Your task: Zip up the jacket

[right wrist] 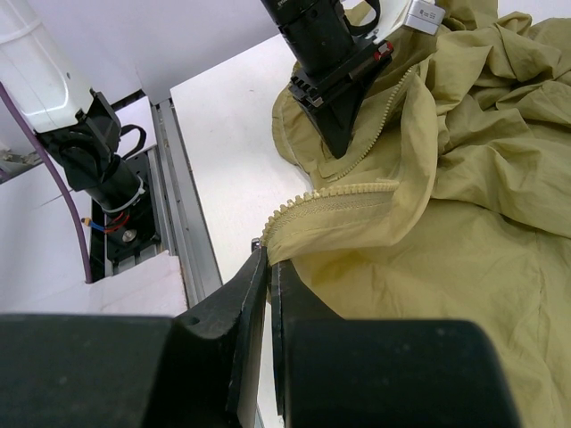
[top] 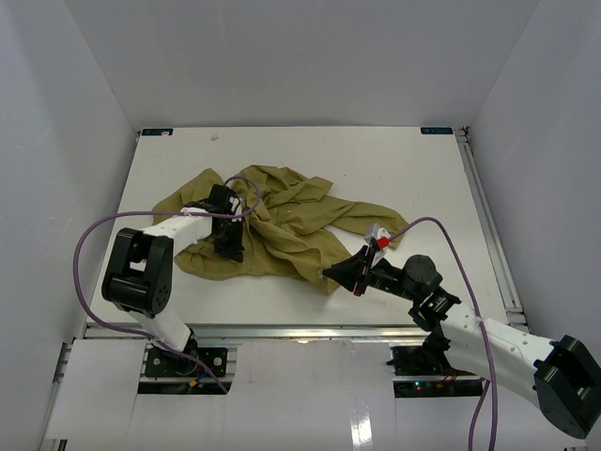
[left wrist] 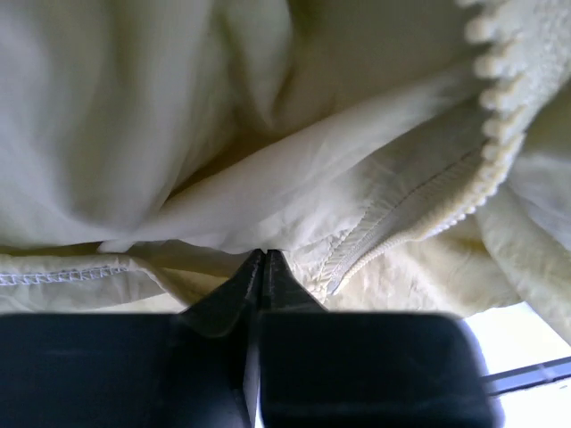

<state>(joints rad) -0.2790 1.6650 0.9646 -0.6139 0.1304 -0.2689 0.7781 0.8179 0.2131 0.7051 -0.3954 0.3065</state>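
Observation:
The olive jacket lies crumpled mid-table. My left gripper points down onto its left part. In the left wrist view this gripper is shut, its tips pinching a pale fold beside the zipper teeth. From the right wrist view the left gripper stands on the fabric next to a zipper line. My right gripper is shut on the jacket's near corner. There the right gripper holds the end of a toothed zipper edge, with a small metal piece at its tip.
An aluminium rail runs along the near table edge, and another rail lines the right side. Purple cables loop from both arms. The left arm's base sits below the table edge. White walls enclose the table.

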